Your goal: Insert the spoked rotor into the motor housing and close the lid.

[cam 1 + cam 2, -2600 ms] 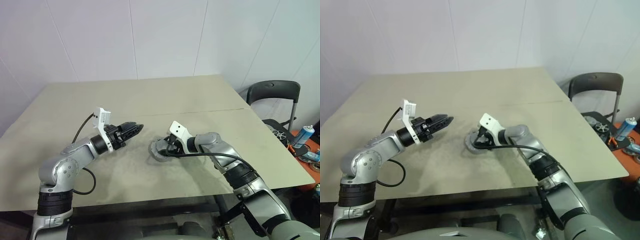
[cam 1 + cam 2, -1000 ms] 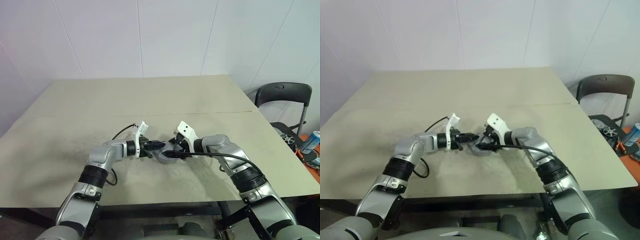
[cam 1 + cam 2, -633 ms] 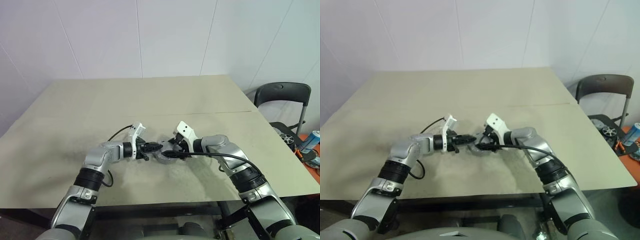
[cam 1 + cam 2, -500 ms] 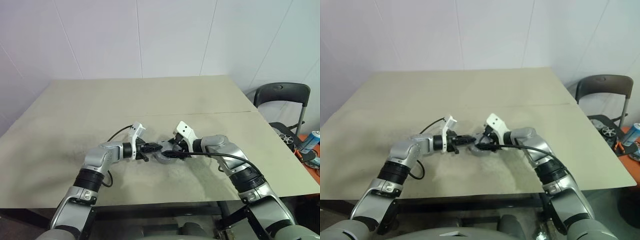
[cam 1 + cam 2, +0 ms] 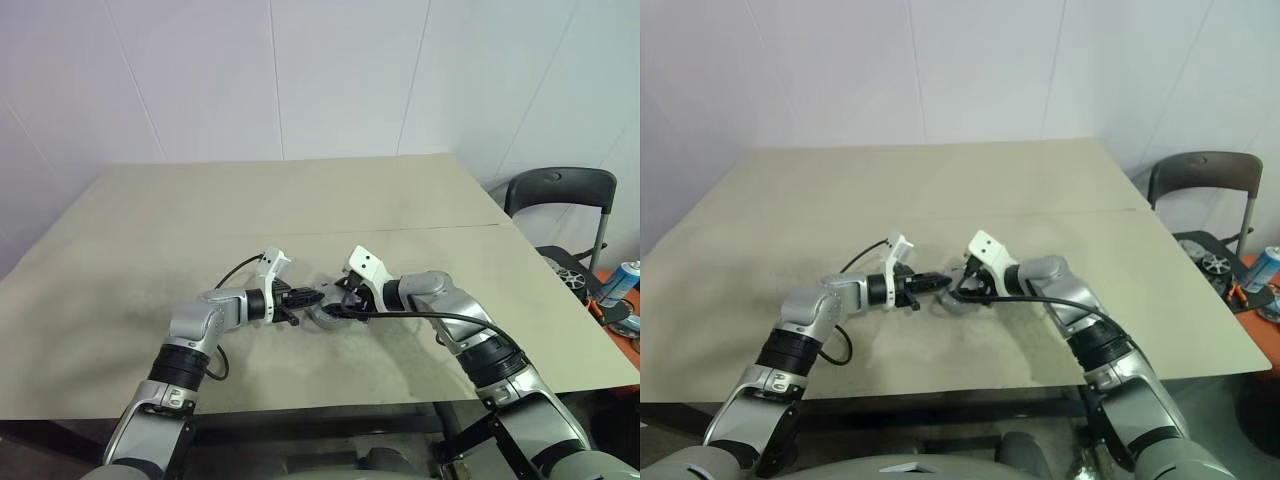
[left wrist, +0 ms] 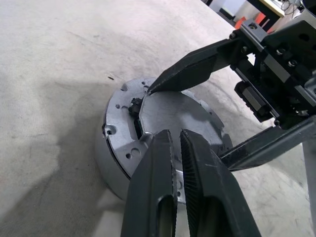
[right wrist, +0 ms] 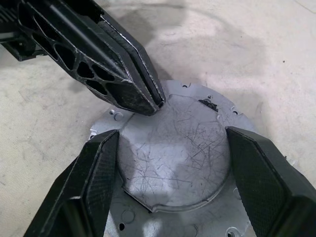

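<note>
Right gripper [image 7: 170, 163] spread wide astride lid [image 7: 173, 153] at frame centre; left gripper [image 7: 150, 103] pinched together, tips touching lid's upper-left edge.

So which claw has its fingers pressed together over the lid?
The left claw: its fingers meet at the tip on the lid, while the right claw straddles the lid with fingers spread wide.

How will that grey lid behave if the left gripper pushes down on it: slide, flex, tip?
The lid looks like stiff scratched metal, so it probably won't flex. Its smooth face may let the shut left gripper skid. It lies flat between the right gripper's spread fingers, so tipping seems unlikely.
</note>
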